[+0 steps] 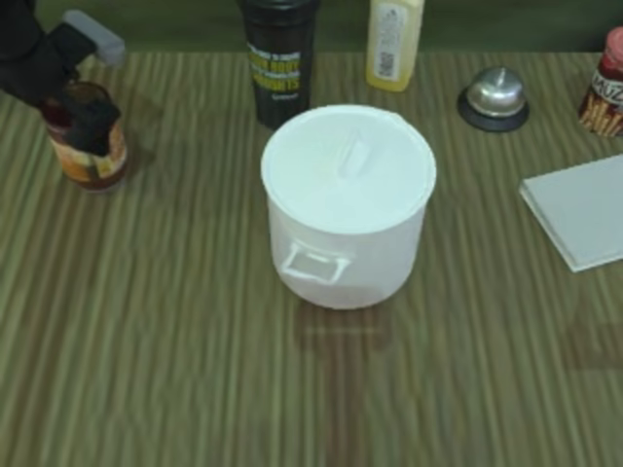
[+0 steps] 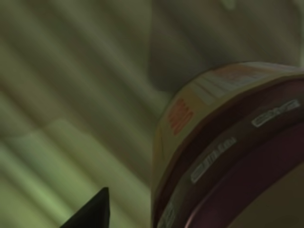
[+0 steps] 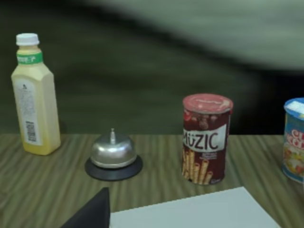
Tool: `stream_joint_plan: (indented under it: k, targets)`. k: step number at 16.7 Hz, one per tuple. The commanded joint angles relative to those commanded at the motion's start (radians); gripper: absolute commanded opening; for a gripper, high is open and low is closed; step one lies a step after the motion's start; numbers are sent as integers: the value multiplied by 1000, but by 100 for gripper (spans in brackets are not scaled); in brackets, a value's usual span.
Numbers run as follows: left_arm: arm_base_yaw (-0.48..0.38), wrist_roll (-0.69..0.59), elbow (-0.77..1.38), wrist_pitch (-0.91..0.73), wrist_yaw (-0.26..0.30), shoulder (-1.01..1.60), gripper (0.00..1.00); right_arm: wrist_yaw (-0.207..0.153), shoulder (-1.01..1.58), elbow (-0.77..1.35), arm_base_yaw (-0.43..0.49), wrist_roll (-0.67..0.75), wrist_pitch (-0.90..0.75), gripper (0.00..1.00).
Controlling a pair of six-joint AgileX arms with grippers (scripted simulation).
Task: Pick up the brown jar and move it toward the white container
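Observation:
The brown jar (image 1: 94, 154), with its orange-yellow label, stands on the table at the far left; it fills the left wrist view as the jar (image 2: 223, 137), dark lid rim close up. My left gripper (image 1: 80, 105) hangs right over its lid and hides the top. One dark finger (image 2: 92, 213) shows, with a gap of table between it and the jar's side, so the gripper is open around the jar. The white container (image 1: 348, 209) stands mid-table, lid on, its side handle towards the near edge. My right gripper is out of the top view; one finger (image 3: 92, 213) shows.
Behind the white container stand a black tumbler (image 1: 279, 58) and a yellow bottle (image 1: 394, 41). A silver bell (image 1: 494, 97), a red-capped can (image 1: 605, 86) and a flat white-grey slab (image 1: 582, 209) lie at the right.

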Motion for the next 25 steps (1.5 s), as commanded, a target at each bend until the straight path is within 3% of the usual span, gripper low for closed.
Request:
stream_joint_plan:
  k: [5,18,25]
  targets:
    - [-1,-1,-16,19,0,2,100,0,0,0,0,0,0,100]
    - [-1,-1,-16,19,0,2,2,0,0,0,0,0,0,100]
    - [-1,-1,-16,19,0,2,0,0,0,0,0,0,0,100]
